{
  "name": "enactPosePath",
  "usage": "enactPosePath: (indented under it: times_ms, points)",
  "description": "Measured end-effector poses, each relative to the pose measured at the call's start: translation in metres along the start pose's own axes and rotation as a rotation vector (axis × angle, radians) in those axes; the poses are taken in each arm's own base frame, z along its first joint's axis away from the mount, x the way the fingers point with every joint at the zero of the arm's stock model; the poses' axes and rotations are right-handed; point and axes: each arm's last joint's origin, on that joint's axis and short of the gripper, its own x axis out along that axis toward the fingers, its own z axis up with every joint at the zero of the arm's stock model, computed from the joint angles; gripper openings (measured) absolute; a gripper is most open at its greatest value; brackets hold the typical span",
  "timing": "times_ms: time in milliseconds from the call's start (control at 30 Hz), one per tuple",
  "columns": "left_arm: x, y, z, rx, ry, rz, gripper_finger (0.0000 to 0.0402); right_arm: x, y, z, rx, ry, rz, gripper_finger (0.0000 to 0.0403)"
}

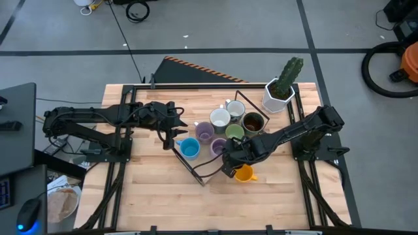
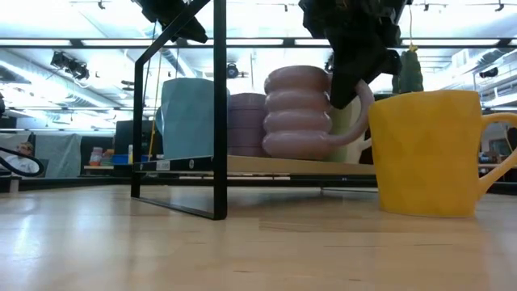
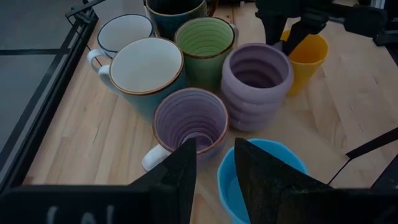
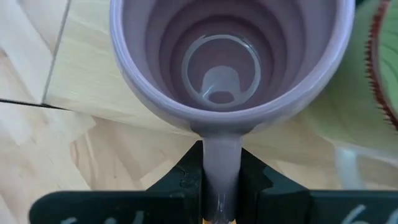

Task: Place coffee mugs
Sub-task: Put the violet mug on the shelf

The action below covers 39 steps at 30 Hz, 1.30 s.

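Seven mugs crowd inside a black wire rack [image 1: 196,171]: white [image 1: 220,118], steel-grey [image 1: 236,108], dark brown [image 1: 253,122], green [image 1: 235,132], purple [image 1: 204,134], ribbed lavender [image 1: 219,147] and blue [image 1: 189,149]. The yellow mug [image 1: 243,173] stands on the table just outside the rack's near side. My right gripper [image 1: 227,158] is shut on the ribbed lavender mug [image 4: 230,68]. My left gripper [image 3: 214,168] is open and hovers to the left of the blue mug [image 3: 267,180] and the purple mug [image 3: 189,118], touching nothing. My right gripper pinches the ribbed lavender mug's handle [image 4: 221,155] between its two fingers. It comes down from above, on the mug's side toward the yellow mug [image 2: 428,153]. The mug stands upright, and its base [image 2: 295,149] looks to rest on the rack's board.
A white faceted pot with a cactus [image 1: 282,91] stands at the table's far right. The rack's black upright bars [image 2: 218,113] rise close to both grippers. Bare wooden tabletop [image 1: 163,196] lies toward the near edge.
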Motion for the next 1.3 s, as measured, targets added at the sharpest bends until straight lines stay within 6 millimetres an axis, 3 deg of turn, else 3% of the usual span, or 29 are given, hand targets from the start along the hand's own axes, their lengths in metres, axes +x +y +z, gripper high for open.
enactPosePath:
  times_ms: [367,567,900,1300]
  points:
    - [0.000,0.000,0.000,-0.020,0.000,0.000,0.0117,0.002,-0.005,0.005,0.044,-0.010,-0.015,0.0053]
    - [0.000,0.000,0.000,-0.024,0.000,0.000,0.0117,0.003,-0.006,0.009,0.082,-0.018,-0.013,0.0082]
    - [0.000,0.000,0.000,-0.024,0.002,-0.001,0.0117,0.003,-0.003,0.010,0.053,-0.001,0.040,0.0092]
    - [0.000,0.000,-0.001,-0.024,0.013,-0.001,0.0117,-0.022,-0.013,0.010,0.016,-0.020,0.048,0.0094]
